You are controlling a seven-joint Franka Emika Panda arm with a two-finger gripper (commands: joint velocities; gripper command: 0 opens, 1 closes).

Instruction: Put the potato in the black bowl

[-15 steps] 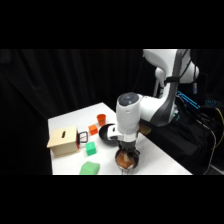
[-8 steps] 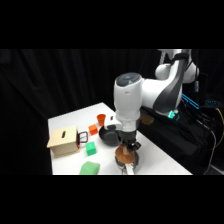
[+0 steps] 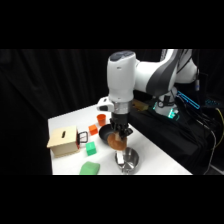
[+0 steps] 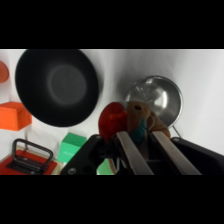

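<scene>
My gripper (image 3: 119, 138) hangs above the table, shut on the potato (image 3: 118, 142), an orange-brown lump. The potato is in the air between the black bowl (image 3: 105, 134) and the metal bowl (image 3: 128, 160), close to the black bowl's right rim. In the wrist view the potato (image 4: 131, 113) sits between my two fingers (image 4: 131, 150), with the gripper (image 4: 139, 131) over the gap between the two bowls. There the black bowl (image 4: 57, 87) lies at the upper left with a dark, bare inside.
The shiny metal bowl (image 4: 156, 96) sits to the right of the potato. An orange cup (image 3: 102, 119), an orange block (image 3: 93, 130), a wooden box (image 3: 62, 141) with a black handle and two green blocks (image 3: 90, 148) stand left of the bowls. The table runs out of the side view just past the metal bowl.
The gripper has risen from the metal bowl with the potato and shifted a little left toward the black bowl. The arm has swung more into view.
</scene>
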